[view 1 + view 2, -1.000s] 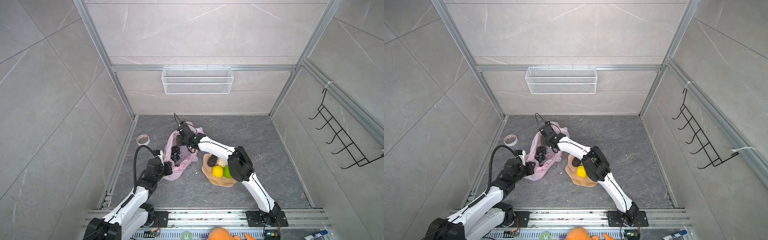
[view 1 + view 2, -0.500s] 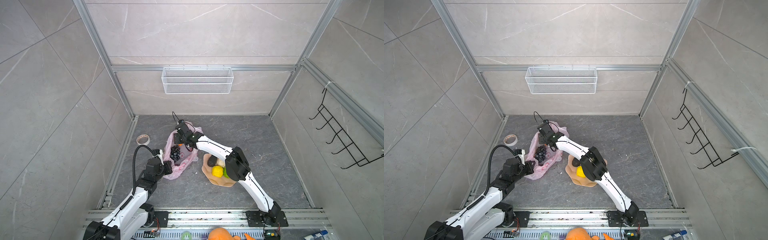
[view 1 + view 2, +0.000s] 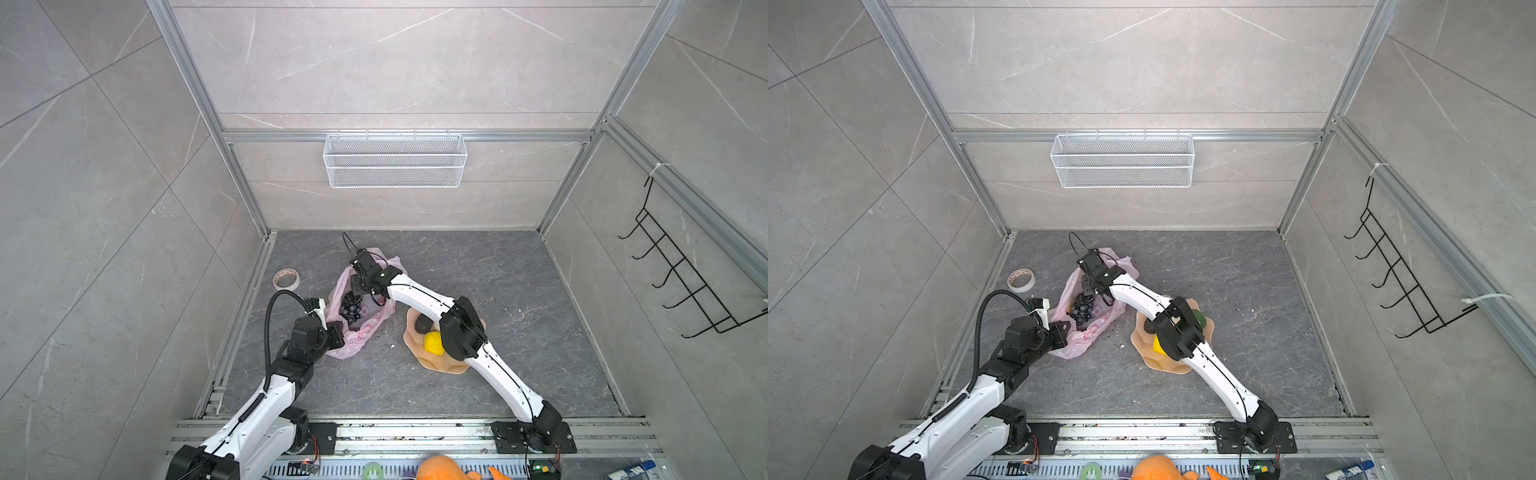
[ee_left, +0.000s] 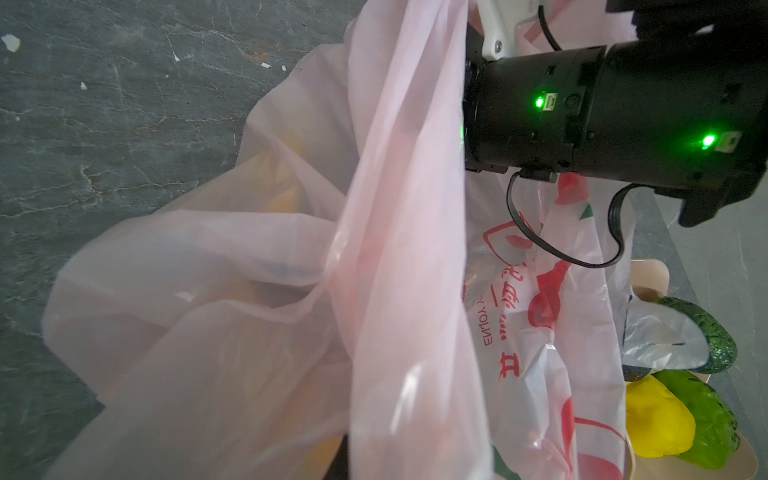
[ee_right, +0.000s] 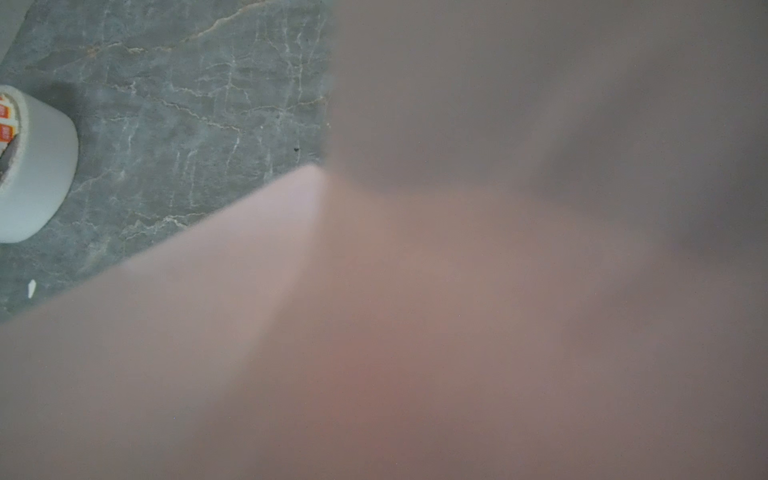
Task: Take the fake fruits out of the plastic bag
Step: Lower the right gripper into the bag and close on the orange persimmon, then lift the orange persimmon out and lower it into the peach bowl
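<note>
Twelve o'clock here means the back wall as seen in both top views.

The left gripper [image 3: 336, 335] is pressed together on the thin pink film at the eight o'clock edge of the plastic bag [image 3: 368, 330]. In the left wrist view that film rises from it in a taut, glossy fold.

The right gripper [image 3: 358, 288] is sunk into the bag's mouth at its twelve o'clock end. I cannot tell whether its jaws are apart or together, because blurred pink film fills most of the right wrist view.

The bag lies crumpled and translucent on the floor [image 3: 498, 291], left of centre, with red print on it. Inside it, between the two grippers, sits a black grape bunch [image 3: 350, 311], a knot of shiny beads.

Just beside the bag at three o'clock is a peach wavy-edged plate [image 3: 432, 368]. It holds a yellow lemon [image 3: 432, 343], a dark avocado [image 3: 422, 324] and a bumpy green fruit [image 3: 1199, 320], partly under the right arm's elbow.

At ten o'clock a tape roll [image 3: 286, 279] lies flat, apart from the bag and near the metal rail [image 3: 245, 316] along the left wall. Grey veined floor stretches bare from the plate to the right wall.
</note>
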Robot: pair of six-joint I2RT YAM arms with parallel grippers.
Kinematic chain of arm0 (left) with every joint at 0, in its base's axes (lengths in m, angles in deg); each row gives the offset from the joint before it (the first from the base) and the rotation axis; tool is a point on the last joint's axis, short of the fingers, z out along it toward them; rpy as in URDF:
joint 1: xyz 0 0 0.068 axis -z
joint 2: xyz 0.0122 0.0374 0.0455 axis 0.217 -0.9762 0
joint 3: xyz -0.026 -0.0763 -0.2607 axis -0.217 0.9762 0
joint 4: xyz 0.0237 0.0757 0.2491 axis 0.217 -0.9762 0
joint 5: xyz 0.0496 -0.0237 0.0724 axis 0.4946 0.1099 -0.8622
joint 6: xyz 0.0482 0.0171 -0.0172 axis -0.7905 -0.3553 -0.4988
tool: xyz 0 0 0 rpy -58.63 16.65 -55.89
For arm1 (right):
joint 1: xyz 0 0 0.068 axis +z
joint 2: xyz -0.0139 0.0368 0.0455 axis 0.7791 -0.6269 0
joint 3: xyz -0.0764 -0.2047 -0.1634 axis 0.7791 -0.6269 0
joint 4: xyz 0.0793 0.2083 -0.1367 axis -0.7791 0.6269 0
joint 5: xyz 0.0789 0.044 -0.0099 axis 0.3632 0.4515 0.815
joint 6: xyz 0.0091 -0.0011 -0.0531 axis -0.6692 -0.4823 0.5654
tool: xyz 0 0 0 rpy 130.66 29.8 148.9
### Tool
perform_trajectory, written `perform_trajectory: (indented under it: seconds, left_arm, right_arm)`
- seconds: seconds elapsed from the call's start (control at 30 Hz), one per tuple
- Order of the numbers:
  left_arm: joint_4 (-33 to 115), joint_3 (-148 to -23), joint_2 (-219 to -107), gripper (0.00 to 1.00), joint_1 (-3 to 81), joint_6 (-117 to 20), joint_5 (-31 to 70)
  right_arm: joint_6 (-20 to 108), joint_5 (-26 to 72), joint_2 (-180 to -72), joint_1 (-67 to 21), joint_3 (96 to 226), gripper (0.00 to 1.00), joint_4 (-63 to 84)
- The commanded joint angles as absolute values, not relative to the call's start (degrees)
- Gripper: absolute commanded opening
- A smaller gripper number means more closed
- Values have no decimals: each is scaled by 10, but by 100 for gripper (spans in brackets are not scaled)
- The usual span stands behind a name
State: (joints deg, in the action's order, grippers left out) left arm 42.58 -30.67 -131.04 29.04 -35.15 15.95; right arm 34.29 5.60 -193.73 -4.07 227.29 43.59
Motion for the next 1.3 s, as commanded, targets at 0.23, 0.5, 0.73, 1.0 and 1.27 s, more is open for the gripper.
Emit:
perform_trajectory:
  seconds: [0.23,0.5,0.73,1.0,1.27]
  left_arm:
    - [441,-325,-1337,0,293,-368,160]
    - [437,-335,-1364,0,292,-369,159]
    - [434,-334,-1363,0,292,-368,155]
    - [435,-334,-1363,0,292,-368,154]
    - [432,-333,-1357,0,294,-368,151]
  right_arm:
    - [358,55,-1797,-36,2152,47,391]
    - [357,62,-1687,-28,2009,49,332]
    - [346,82,-1581,-20,1870,49,294]
    - [331,100,-1406,-16,1684,51,288]
    - [315,81,-1267,-37,1547,52,332]
